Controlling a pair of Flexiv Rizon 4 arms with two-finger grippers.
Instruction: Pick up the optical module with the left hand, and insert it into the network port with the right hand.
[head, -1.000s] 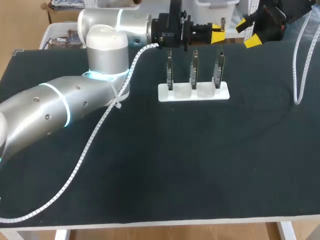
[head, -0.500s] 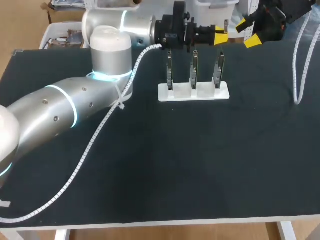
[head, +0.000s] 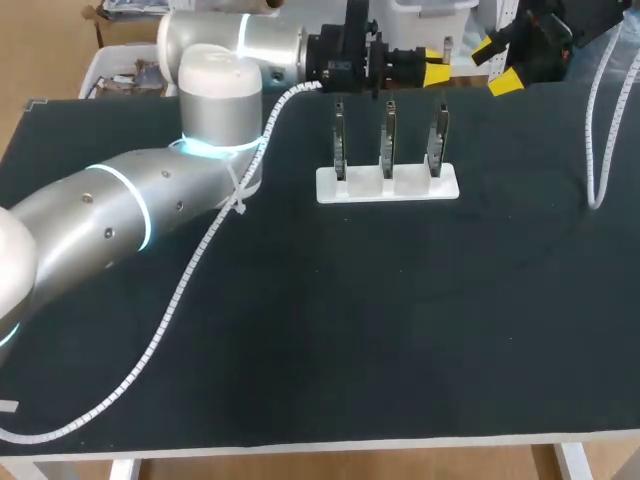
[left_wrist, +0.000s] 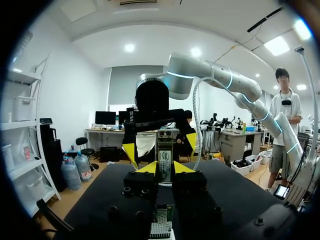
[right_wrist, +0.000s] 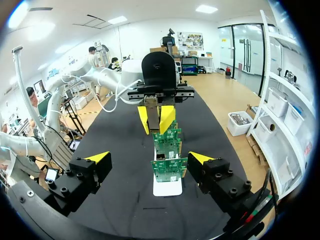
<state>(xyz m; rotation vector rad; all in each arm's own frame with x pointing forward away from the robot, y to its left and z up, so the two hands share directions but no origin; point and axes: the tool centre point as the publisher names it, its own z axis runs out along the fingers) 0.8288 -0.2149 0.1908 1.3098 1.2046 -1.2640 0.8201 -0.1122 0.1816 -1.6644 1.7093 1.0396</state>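
Left gripper (head: 435, 70) has slid back a little, pinching the optical module (left_wrist: 165, 161) above the white stand (head: 388, 185). Right gripper (right_wrist: 149, 158) is wide open nearby. I think the module is small, hard and light, so grab its free end.

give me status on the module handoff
Left hand shut on optical module, off the table. Right hand open, apart from it. Three circuit boards upright in white stand; nothing between the hands.
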